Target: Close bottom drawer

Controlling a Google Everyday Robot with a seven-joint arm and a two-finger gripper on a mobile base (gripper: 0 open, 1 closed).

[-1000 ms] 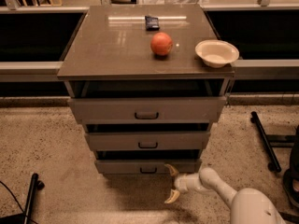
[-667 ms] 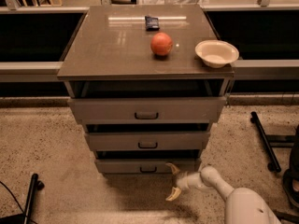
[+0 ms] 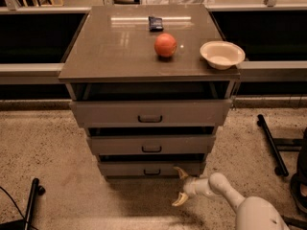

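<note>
The bottom drawer (image 3: 151, 168) is the lowest, narrowest grey front of the cabinet, with a small dark centre handle (image 3: 152, 172). It stands pulled out a little, with a dark gap above its front. My gripper (image 3: 180, 186) is low over the floor, just right of the handle and in front of the drawer's right half. Its two pale fingers are spread open with nothing between them. The upper fingertip (image 3: 178, 170) is at or very near the drawer front. The white arm (image 3: 225, 190) comes in from the lower right.
Two larger drawers (image 3: 150, 113) above also stand out. On the cabinet top sit an orange ball (image 3: 165, 45), a cream bowl (image 3: 222, 54) and a dark packet (image 3: 155, 23). Black stand legs (image 3: 271, 144) lie right; a black pole (image 3: 31, 200) and cable lie lower left.
The gripper has barely shifted, staying in front of the bottom drawer's right half. The drawer front has moved in slightly.
</note>
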